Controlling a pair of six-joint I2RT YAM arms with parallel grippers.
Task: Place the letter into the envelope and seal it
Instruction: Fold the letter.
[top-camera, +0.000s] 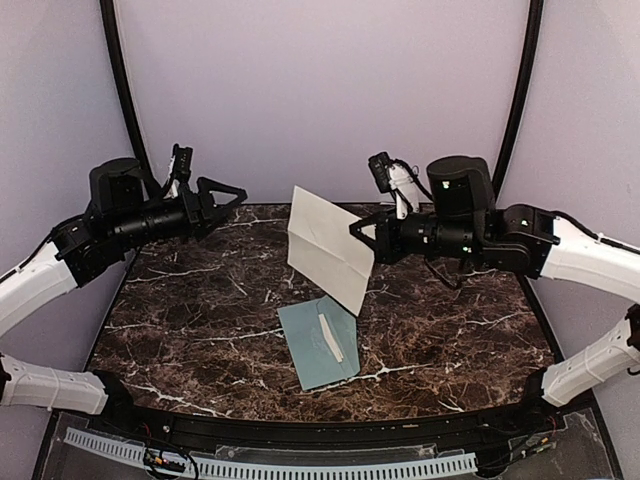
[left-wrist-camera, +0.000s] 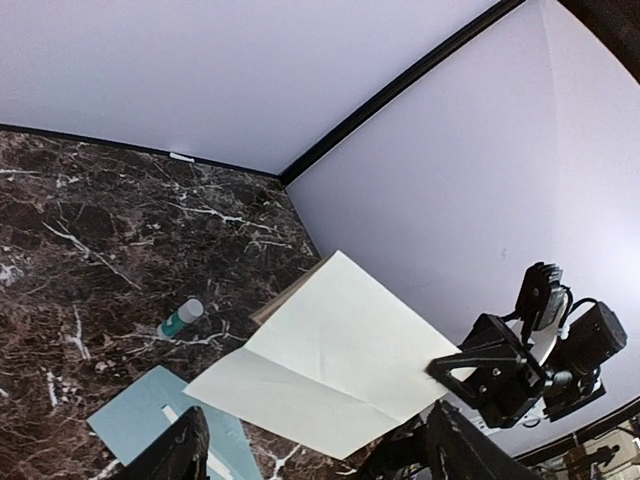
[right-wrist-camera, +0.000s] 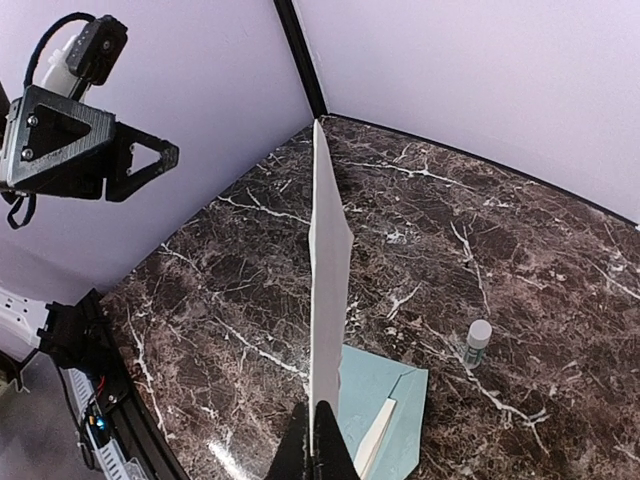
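Top external — one letter (top-camera: 325, 245) in right end effector (top-camera: 358, 232), one envelope (top-camera: 305, 352) flat

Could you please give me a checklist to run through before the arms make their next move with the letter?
1. Grip on the letter by the right hand: ok, pinched at one edge and held off the table.
2. The left hand is free: ok, open and empty.
3. The letter is folded down: not ok, spread open and only creased.
4. The envelope lies flat: ok, on the table below the letter.
5. The envelope's mouth is open: cannot tell.
6. The glue stick is apart from the envelope: ok.
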